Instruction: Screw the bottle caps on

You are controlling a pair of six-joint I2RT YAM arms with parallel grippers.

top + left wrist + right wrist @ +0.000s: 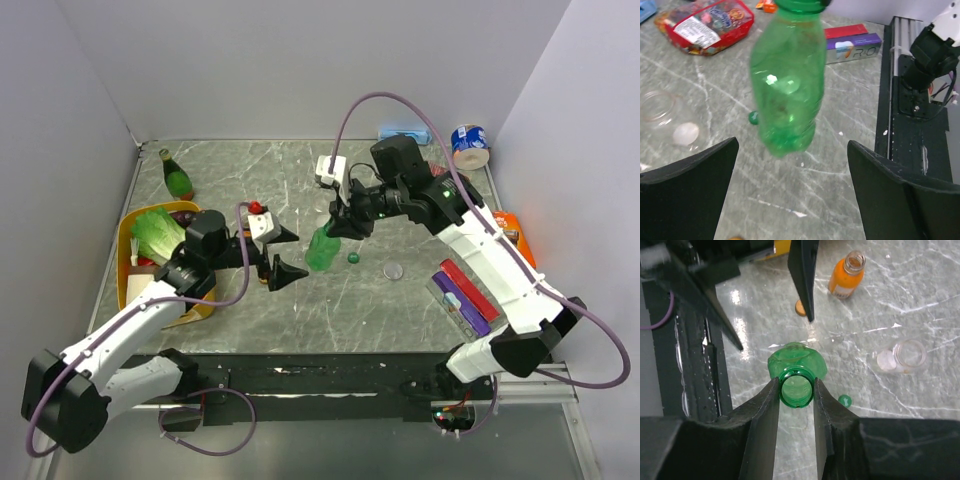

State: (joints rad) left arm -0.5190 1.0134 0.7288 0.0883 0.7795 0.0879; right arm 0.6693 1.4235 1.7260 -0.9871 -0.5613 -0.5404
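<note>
Pinched on the neck of the green bottle (797, 360), right gripper (796, 386) jaws hold it tilted mid-table; the left gripper (284, 254) gapes wide just left. It should clasp the body squarely, freeing the right for the green cap (352, 257) nearby.

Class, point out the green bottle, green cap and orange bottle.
green bottle (787, 85), left wrist view, middle of its body.
green cap (844, 400), right wrist view, its top.
orange bottle (845, 282), right wrist view, its side.
</note>
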